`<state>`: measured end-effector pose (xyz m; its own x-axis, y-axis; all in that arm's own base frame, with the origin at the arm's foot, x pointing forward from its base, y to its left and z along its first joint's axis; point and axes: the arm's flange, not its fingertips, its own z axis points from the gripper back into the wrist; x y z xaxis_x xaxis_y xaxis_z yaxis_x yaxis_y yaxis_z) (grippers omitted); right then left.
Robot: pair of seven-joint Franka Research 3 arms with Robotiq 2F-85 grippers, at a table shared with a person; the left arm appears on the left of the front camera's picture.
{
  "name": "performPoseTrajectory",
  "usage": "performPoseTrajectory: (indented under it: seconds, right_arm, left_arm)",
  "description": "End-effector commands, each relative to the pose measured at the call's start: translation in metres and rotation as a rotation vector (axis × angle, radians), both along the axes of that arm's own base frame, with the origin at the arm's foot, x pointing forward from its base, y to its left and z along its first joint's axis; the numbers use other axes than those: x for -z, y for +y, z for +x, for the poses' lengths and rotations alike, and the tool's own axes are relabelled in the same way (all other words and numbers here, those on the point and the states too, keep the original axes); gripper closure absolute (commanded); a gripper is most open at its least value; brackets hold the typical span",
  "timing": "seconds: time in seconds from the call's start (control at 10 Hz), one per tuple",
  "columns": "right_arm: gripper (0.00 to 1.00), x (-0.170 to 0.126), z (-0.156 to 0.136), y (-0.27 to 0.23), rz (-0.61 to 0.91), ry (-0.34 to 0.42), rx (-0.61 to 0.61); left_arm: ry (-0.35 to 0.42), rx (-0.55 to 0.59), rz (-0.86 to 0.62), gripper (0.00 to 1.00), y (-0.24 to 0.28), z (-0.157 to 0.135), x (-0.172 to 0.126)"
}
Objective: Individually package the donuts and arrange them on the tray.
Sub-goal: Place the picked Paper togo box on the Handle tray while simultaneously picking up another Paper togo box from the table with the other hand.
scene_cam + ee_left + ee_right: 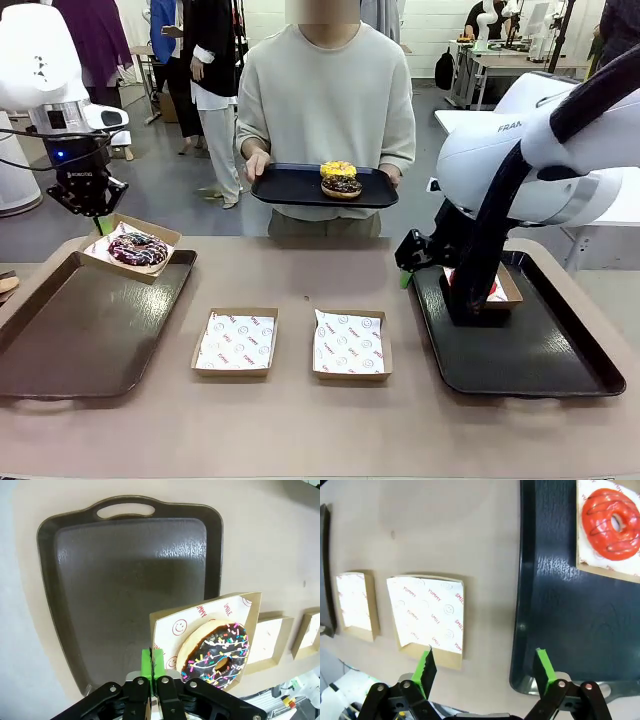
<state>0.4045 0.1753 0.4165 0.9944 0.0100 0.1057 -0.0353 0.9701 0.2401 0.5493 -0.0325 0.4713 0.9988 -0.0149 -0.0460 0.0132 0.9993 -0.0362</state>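
Observation:
A dark purple sprinkled donut (138, 248) (220, 652) lies in a paper-lined cardboard box (160, 235) (210, 612). My left gripper (100, 215) (152, 662) is shut on that box's corner, holding it tilted over the far right corner of the left tray (70, 340) (125, 590). A glossy red donut (614, 524) (492, 288) sits in a box on the right tray (540, 360) (560, 605), partly behind my right arm. My right gripper (410, 265) (485, 662) hangs open over that tray's left edge. The person holds a dark tray (290, 185) with a yellow donut (338, 168) stacked on a chocolate one (342, 187).
Two empty paper-lined boxes (237, 342) (350, 345) stand at the table's middle front, between the trays. They also show as boxes (430, 612) (355, 605) in the right wrist view. The person stands at the far edge.

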Motion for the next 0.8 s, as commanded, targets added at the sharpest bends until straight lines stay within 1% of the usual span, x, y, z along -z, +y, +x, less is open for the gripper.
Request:
performPoseTrajectory:
  seconds: [0.0, 0.1, 0.7]
  right_arm:
    - [0.0, -0.0019, 0.0001, -0.004, 0.009, -0.005, 0.0]
    - [0.0, -0.0019, 0.0001, -0.004, 0.009, -0.005, 0.0]
    - [0.0, -0.0019, 0.0001, -0.004, 0.009, -0.005, 0.0]
  left_arm:
    - [-0.028, 0.021, 0.01, 0.99, 0.0028, -0.0029, 0.0054]
    - [0.0, 0.0, 0.0, 0.99, 0.0, 0.0, 0.0]
    - [0.0, 0.0, 0.0, 0.99, 0.0, 0.0, 0.0]
